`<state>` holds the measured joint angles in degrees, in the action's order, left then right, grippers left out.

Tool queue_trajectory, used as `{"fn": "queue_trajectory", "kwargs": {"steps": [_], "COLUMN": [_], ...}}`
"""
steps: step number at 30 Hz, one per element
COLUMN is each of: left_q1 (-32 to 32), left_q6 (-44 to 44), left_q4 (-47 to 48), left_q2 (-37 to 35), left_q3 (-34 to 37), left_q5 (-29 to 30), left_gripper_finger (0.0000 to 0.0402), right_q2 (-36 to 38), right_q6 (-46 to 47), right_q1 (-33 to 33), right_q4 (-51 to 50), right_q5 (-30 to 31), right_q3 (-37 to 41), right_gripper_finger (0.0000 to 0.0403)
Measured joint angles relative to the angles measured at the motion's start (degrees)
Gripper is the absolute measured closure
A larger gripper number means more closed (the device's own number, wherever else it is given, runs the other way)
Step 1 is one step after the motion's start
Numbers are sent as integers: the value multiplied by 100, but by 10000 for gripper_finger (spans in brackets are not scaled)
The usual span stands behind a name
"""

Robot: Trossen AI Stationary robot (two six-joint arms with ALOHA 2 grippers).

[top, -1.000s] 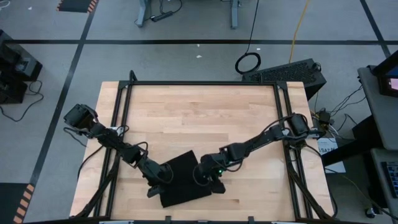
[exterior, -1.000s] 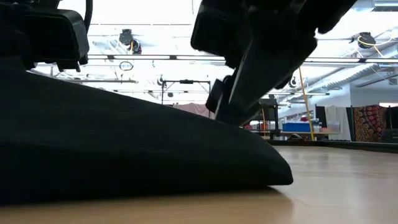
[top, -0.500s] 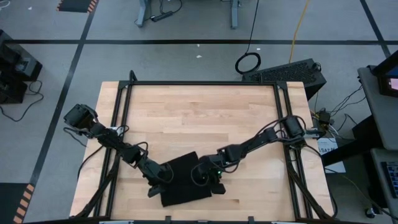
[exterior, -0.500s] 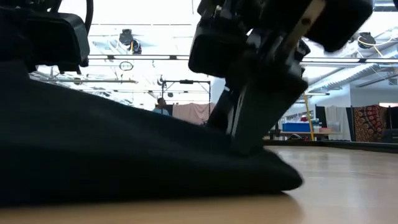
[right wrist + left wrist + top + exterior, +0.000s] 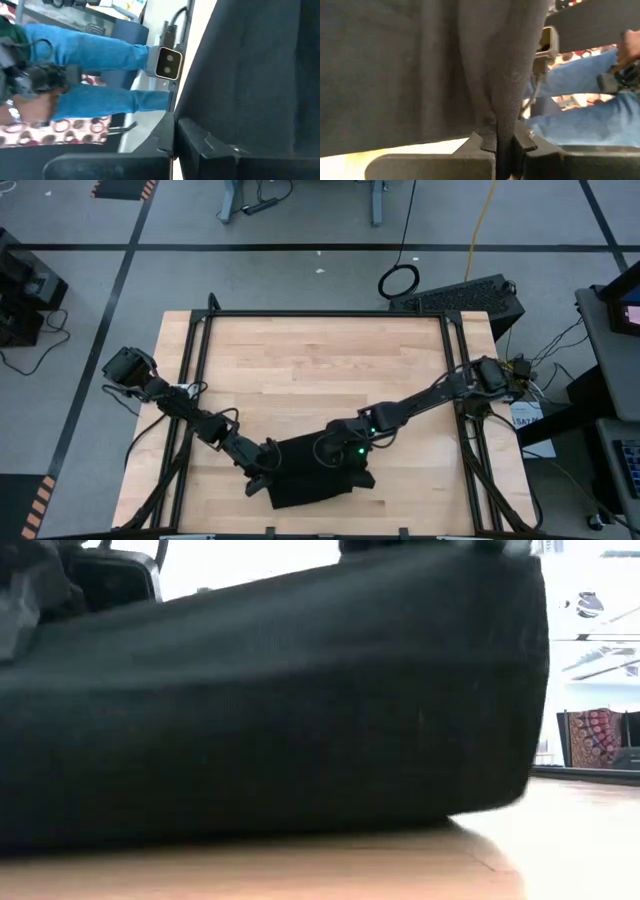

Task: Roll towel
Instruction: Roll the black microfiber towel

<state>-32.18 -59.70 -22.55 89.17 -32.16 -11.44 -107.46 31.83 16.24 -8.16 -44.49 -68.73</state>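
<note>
— Where's the towel (image 5: 312, 478)?
— At the near edge of the desk (image 5: 320, 370), folded.
— Your fingers?
— My left fingers (image 5: 522, 137) pinch its edge; my right fingers (image 5: 200, 142) clamp its other side.

Left dark six-joint arm: reaches in from the table's left edge toward the near middle; its two-finger gripper (image 5: 262, 481) is clamped on a fold of black cloth (image 5: 507, 100). Right dark six-joint arm: extends diagonally from the right edge, its gripper (image 5: 350, 471) low near the front.
</note>
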Motion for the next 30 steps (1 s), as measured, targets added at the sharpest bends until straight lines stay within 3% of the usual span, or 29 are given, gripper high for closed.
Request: {"fn": "queue_trajectory", "kwargs": {"steps": [7, 10, 16, 24, 30], "left_q1": [-54, -101, -197, -412, -512], "left_q6": [-143, -140, -149, -735, -754], "left_q4": [260, 354, 462, 267, -95], "left_q2": [2, 2, 4, 4, 9], "left_q3": [2, 1, 7, 7, 7], "left_q5": [199, 330, 461, 503, 683], "left_gripper_finger": [391, 391, 391, 391, 391], "right_q2": [-621, -861, -1038, -795, -317], "right_q6": [61, 55, 251, 277, 60], "right_q1": [-391, -546, -723, -710, -546], "right_q4": [141, 260, 322, 354, 303], "right_q5": [-1161, -1379, -1141, -1363, -729], "right_q3": [4, 4, 0, -7, -7], "right_gripper_finger": [402, 402, 403, 403, 400]}}
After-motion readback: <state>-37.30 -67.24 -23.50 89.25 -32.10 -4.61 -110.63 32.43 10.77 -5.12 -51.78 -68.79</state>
